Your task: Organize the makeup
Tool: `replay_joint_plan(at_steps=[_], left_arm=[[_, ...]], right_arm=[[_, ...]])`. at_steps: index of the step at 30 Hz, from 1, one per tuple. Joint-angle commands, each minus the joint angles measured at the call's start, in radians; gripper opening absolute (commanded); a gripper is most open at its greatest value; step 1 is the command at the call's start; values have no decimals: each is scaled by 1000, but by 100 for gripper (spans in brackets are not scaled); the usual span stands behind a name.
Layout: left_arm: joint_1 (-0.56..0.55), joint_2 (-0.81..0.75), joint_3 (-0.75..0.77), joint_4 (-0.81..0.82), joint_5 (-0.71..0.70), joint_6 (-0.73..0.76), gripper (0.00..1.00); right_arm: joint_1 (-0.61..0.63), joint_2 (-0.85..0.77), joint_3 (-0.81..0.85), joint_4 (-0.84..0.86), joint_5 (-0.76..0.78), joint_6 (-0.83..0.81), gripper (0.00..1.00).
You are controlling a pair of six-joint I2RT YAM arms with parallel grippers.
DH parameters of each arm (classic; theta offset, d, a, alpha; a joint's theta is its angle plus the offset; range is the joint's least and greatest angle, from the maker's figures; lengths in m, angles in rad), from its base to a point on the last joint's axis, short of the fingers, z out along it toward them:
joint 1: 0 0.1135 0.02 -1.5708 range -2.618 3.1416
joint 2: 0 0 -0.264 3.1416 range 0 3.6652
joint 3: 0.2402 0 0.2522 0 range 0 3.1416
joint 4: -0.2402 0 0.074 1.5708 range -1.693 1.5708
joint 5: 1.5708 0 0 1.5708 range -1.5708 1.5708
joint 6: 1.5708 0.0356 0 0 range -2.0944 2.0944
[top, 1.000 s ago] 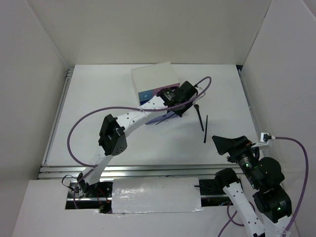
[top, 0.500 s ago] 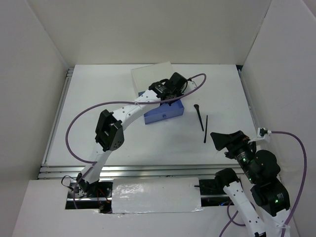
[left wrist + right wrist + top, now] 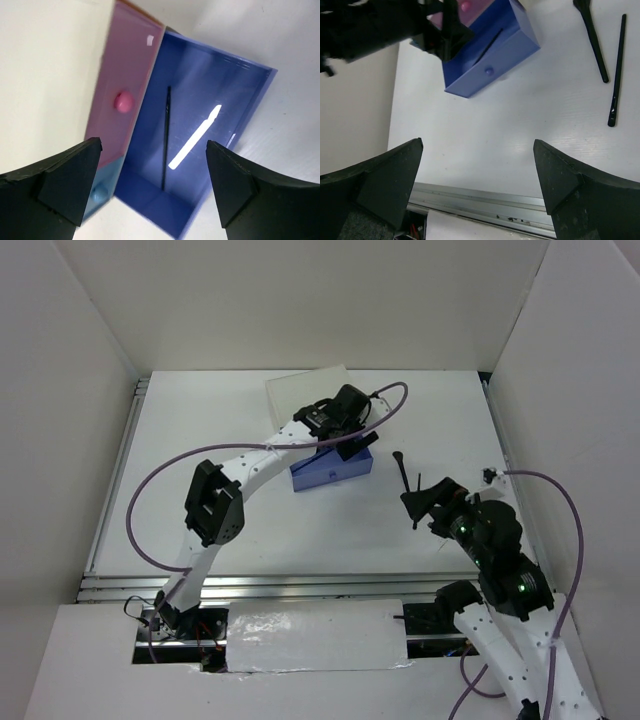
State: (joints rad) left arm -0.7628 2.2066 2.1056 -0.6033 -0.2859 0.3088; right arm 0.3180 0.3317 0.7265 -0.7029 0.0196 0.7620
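Observation:
The makeup in view is three thin black brushes. One brush (image 3: 165, 140) lies lengthwise inside the pulled-out blue drawer (image 3: 335, 471) (image 3: 210, 90) (image 3: 492, 52). My left gripper (image 3: 352, 443) (image 3: 153, 145) hangs open above that drawer, holding nothing. A broad-headed brush (image 3: 401, 468) (image 3: 592, 40) and a slimmer brush (image 3: 416, 522) (image 3: 617, 70) lie on the table right of the drawer. My right gripper (image 3: 415, 495) (image 3: 478, 144) hovers open over the table near them, empty, and partly covers the slimmer one from above.
The white box (image 3: 305, 392) (image 3: 50, 75) stands at the back centre, with a pink drawer (image 3: 127, 95) and a light-blue drawer (image 3: 100, 192) closed. White walls enclose the table (image 3: 450, 430). Aluminium rails (image 3: 485, 202) run along the near edge.
The blue drawer now stands pulled out flat. My left gripper went from shut to open and shifted left over it. The right arm reached forward toward the two brushes.

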Motion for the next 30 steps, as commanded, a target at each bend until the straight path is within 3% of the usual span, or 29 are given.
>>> replay_joint_plan(at_steps=[1,3,5,7,9,10,13,16,23,27,30], left_arm=[[-4,-183,8,54,-33,-136,99],[-4,-229,40,-4,-155,-238,99],[-1,-304,56,-127,-299,-487,99],[6,-413,13,-222,-329,-714,99],[5,-578,-158,-277,-320,-830,99],[6,-643,-338,-265,-309,-900,99],[11,-884,-641,-237,-294,-983,99],[20,-1044,-780,-297,-250,-1005,99],[16,-1378,-999,-316,-337,-896,99],[19,-1524,-1078,-332,-496,-974,99],[19,-1617,-1116,-294,-525,-965,99]], right_arm=[[-3,140,-15,180,-37,-46,100],[-2,280,4,201,-24,-69,100],[-3,445,43,227,6,-99,99],[0,568,95,224,23,-147,96],[-2,754,207,171,45,-197,91],[-2,806,249,151,116,-204,90],[-17,990,381,103,247,-268,90],[-77,1241,551,22,209,-355,89],[-114,1529,838,-79,168,-478,80],[-132,1603,852,-106,142,-497,70],[-134,1618,821,-86,126,-509,69]])
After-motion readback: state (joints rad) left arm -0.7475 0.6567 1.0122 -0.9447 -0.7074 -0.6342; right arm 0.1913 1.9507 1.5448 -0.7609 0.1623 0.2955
